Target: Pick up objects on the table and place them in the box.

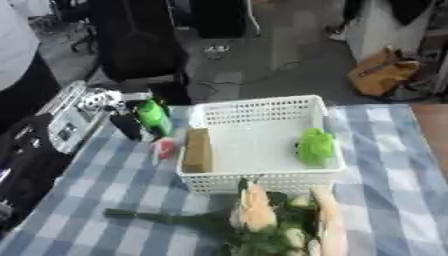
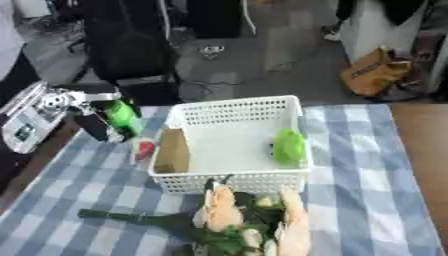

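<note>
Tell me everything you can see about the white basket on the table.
The white basket is a rectangular tub, plastic by its look, with latticed walls and an open top. It stands upright on the blue checked cloth. Inside, a tan block leans against its left wall and a green object sits by the right wall. Flowers lie against its near wall.

Grey floor (image 1: 262,55) beyond the table (image 1: 394,165), crossed by cables; dark chair (image 1: 136,45) at left, brown bag (image 1: 381,72) at right.
</note>
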